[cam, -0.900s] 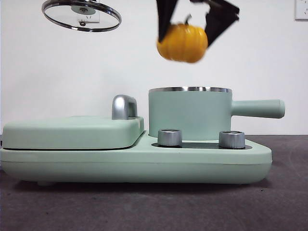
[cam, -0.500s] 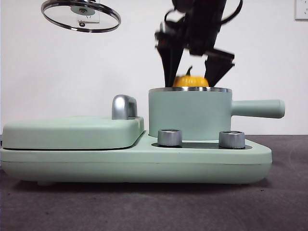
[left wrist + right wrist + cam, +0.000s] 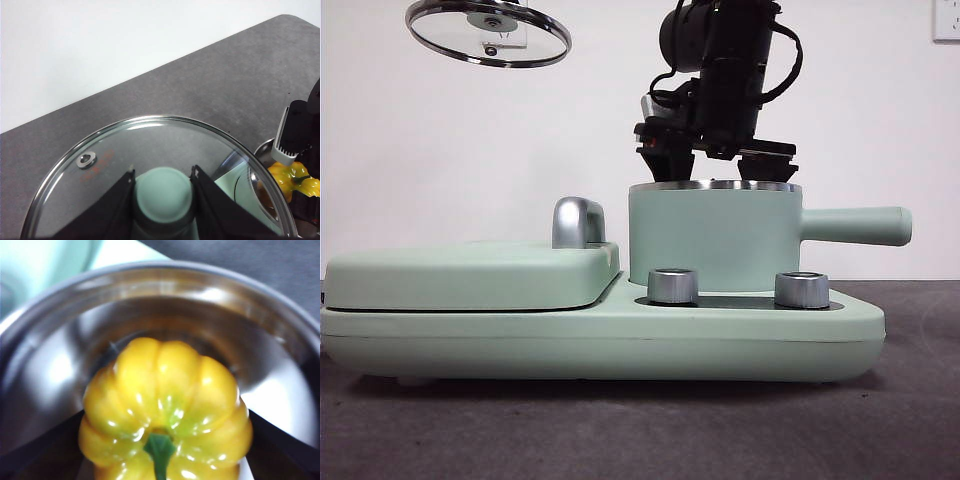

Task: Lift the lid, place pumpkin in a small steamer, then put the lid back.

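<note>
The glass lid [image 3: 488, 30] hangs high at the upper left of the front view. My left gripper [image 3: 162, 195] is shut on its mint-green knob [image 3: 163, 192]. The small steamer [image 3: 715, 235] stands on the right of the base, uncovered. My right gripper [image 3: 717, 170] reaches down into it from above. In the right wrist view the pumpkin [image 3: 165, 410] sits low inside the steel pot [image 3: 200, 300], with my right jaws against its two sides. The pumpkin is hidden behind the pot wall in the front view. It also shows in the left wrist view [image 3: 295, 177].
A flat covered griddle [image 3: 470, 275] with a chrome handle [image 3: 577, 222] fills the left of the mint-green base [image 3: 600, 340]. Two steel knobs [image 3: 672, 285] stand in front of the pot. The pot's long handle [image 3: 855, 225] points right. Dark table [image 3: 920, 420] lies around.
My right gripper has come down with the pumpkin from above the pot to inside it, so the pumpkin dropped below the rim. The lid has stayed still in my left gripper.
</note>
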Tool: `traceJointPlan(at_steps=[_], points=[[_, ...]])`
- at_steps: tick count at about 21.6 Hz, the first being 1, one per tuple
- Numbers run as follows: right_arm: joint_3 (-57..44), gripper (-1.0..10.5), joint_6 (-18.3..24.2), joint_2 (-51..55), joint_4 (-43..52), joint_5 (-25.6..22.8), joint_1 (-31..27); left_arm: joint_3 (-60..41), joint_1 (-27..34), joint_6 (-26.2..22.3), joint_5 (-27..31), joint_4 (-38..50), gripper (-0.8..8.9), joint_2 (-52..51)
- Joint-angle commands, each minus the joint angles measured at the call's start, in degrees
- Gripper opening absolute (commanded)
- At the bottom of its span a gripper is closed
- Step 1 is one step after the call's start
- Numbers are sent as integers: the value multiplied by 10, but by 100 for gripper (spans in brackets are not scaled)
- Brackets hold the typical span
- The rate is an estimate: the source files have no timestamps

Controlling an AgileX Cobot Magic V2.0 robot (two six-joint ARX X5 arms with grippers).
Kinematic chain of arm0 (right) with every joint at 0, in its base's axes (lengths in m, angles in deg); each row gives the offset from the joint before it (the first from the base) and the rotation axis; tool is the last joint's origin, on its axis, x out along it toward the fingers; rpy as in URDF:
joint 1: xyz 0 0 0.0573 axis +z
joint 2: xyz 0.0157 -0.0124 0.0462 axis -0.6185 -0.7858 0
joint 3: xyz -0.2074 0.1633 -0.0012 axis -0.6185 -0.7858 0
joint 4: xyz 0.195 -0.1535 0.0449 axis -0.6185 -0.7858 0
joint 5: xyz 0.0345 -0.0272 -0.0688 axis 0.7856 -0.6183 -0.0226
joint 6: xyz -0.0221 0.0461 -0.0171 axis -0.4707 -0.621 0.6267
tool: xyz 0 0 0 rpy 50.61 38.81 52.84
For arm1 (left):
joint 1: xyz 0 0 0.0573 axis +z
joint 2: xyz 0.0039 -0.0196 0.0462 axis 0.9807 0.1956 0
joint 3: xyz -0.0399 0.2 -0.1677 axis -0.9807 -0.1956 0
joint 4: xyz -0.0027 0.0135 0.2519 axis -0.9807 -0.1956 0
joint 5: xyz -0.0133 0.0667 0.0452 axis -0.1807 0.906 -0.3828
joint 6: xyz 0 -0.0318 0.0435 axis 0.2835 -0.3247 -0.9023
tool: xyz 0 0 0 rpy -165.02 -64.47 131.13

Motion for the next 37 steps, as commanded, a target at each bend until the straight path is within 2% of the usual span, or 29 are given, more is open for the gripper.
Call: traceJointPlan(at_steps=[1,15,18,21,23,26,29,32,37], points=[[18,308,3,-16,4,-9,10,19,0,2,-1,15,23,3],[17,311,2,-30,-18,-5,17,19,0,3,-1,15,23,3],[17,424,2,-30,-32,-5,17,19,0,5,-1,14,24,3],[17,453,2,-30,-36,-5,17,19,0,7,-1,14,24,3],[18,575,-3,-29,-42,-5,17,19,0,7,-1,13,23,3],[42,578,-3,-28,-63,-5,17,19,0,7,-1,13,24,3],[117,578,-9,-18,-133,-5,17,19,0,6,-1,10,23,3],[147,578,-13,39,-162,-5,23,19,-1,7,-1,8,24,5],[91,577,-13,187,-162,-5,30,19,-5,11,-1,6,24,7]])
